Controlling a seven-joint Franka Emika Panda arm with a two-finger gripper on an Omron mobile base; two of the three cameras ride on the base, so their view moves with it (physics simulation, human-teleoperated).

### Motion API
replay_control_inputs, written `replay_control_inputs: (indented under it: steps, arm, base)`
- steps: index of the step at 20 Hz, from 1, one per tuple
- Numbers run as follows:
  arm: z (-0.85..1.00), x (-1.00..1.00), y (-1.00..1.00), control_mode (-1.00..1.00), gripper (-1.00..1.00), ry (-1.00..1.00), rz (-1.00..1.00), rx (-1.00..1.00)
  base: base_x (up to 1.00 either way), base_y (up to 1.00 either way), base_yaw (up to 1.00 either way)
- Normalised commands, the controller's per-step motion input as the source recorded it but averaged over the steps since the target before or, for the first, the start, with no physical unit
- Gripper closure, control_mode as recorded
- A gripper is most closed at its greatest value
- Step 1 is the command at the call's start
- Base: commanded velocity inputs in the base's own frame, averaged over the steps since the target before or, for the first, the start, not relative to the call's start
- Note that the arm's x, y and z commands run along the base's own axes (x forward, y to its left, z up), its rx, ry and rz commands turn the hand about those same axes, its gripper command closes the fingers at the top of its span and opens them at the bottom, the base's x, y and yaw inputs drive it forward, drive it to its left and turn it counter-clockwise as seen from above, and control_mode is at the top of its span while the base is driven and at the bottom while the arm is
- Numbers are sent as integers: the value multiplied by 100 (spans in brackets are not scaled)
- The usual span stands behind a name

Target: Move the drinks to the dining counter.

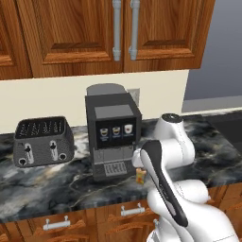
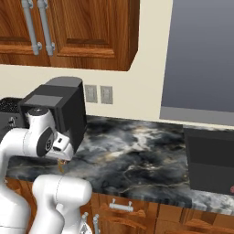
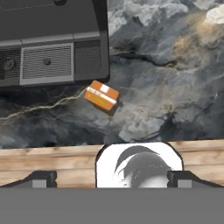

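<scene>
Claw (image 3: 112, 178) fully open, empty, above the table (image 3: 175, 87) edge. Orange drink carton (image 3: 101, 96) stands just beside the coffee machine (image 3: 52, 39) drip tray corner. Suggest: descend straight, align fingers across carton's narrow sides, keep clear of machine base.

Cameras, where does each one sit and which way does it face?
Left base view: behind the arm, left, facing the coffee machine and toaster; arm lower right.
Right base view: behind, right, facing the counter; arm lower left.
Hand view: looks down past the open tool at the carton.
Shared: machine, carton, counter.
</scene>
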Motion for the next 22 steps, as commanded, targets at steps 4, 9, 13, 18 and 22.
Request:
replay_control_inputs:
  steps: [4, 9, 13, 18, 22]
  arm:
    - [-45, 28, 0, -100, -100, 0, 0, 0]
    - [-16, 15, 1, -100, -100, 0, 0, 0]
    - [3, 0, 12, -100, -100, 0, 0, -1]
    - [-3, 18, 14, -100, -100, 0, 0, -1]
    - [-10, 20, 0, -100, -100, -1, 0, 0]
  base:
    - [0, 0, 0]
    - [0, 0, 0]
    - [0, 0, 0]
    - [0, 0, 0]
    - [0, 0, 0]
